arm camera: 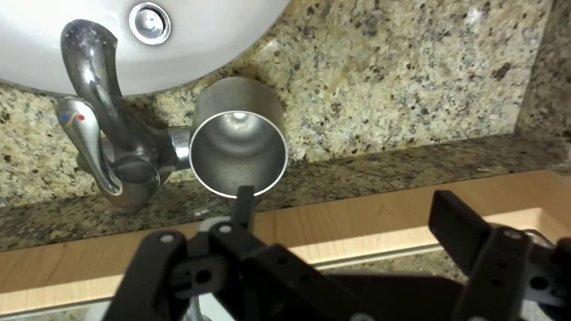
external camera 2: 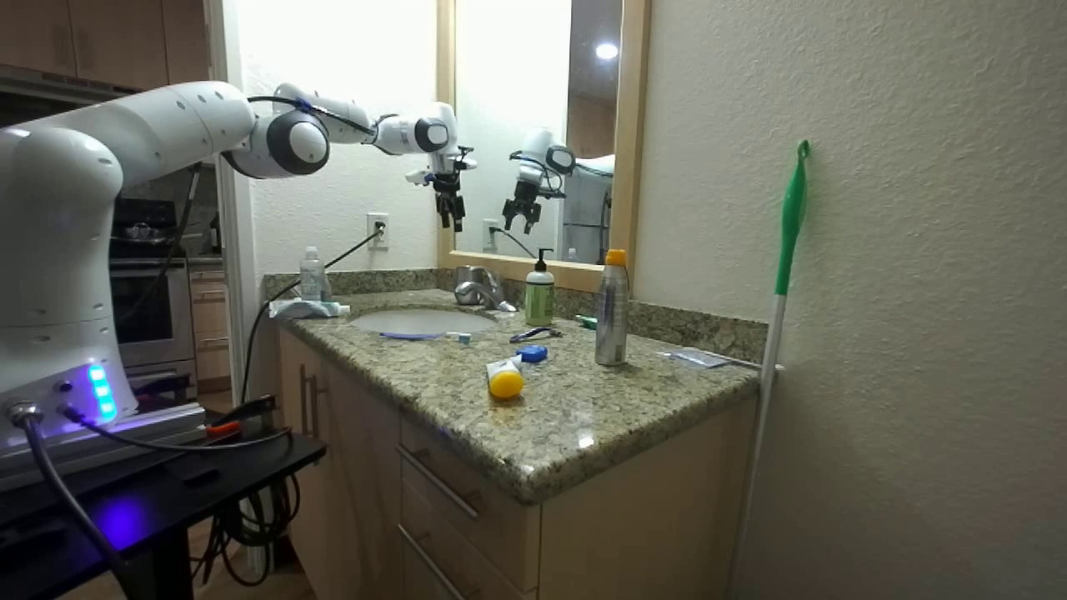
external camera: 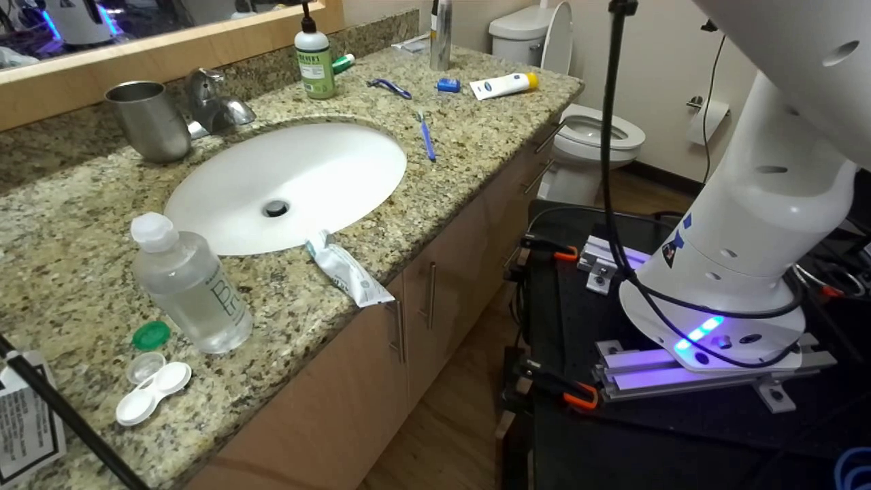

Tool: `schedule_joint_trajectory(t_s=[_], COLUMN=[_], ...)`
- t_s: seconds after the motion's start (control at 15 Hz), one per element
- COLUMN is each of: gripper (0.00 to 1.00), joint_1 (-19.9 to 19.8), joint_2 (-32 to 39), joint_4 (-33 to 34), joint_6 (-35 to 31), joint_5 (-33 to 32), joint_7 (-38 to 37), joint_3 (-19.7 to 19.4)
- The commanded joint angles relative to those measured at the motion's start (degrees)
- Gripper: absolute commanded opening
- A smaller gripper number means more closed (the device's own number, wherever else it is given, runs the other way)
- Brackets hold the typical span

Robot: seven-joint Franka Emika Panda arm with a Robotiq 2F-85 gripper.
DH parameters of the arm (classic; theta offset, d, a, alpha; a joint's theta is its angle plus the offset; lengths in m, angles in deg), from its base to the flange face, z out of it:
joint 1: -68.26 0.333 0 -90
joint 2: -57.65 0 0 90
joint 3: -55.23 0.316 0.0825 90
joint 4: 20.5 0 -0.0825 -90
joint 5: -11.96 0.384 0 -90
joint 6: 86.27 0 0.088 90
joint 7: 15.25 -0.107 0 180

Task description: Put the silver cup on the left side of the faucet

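The silver cup [external camera: 151, 126] stands upright on the counter beside the faucet [external camera: 216, 105], at its left in this exterior view. In the wrist view, the cup [arm camera: 238, 96] is mouth-up and looks empty, close against the side of the faucet [arm camera: 134, 142]; I cannot tell if they touch. In an exterior view the cup [external camera 2: 465, 277] is partly hidden behind the faucet [external camera 2: 483, 294]. My gripper [external camera 2: 451, 221] hangs well above them, pointing down. In the wrist view the gripper [arm camera: 345, 200] is open and empty, with one fingertip overlapping the cup's rim in the picture.
The sink [external camera: 320, 177] lies in front of the faucet. A clear bottle [external camera: 197, 292], toothpaste tube [external camera: 347, 272], soap bottle [external camera: 314, 64] and spray can [external camera 2: 612, 317] stand or lie on the counter. The mirror frame [arm camera: 357, 223] and backsplash [arm camera: 401, 160] are close behind the cup.
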Motion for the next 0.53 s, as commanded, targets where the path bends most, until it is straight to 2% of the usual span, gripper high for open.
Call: schedule_joint_trajectory(t_s=[0.0, 0.07, 0.13, 0.33, 0.4, 0.47], gripper=[1.00, 1.00, 1.00, 1.00, 1.00, 1.00], joint_1=[0.73, 1.97, 2.76, 5.47, 4.60, 5.43], joint_2=[-0.78, -1.57, -5.13, -8.38, -7.38, -8.54], joint_4=[7.86, 9.88, 6.04, 7.06, 5.83, 5.85], joint_6=[5.89, 5.58, 3.89, 3.15, 2.69, 2.73], joint_5=[1.25, 0.16, -0.23, -0.50, -0.20, -0.24], joint_7=[3.19, 6.09, 8.17, 14.15, 10.39, 11.51], joint_3=[1.37, 1.24, 1.35, 1.87, 1.29, 1.40])
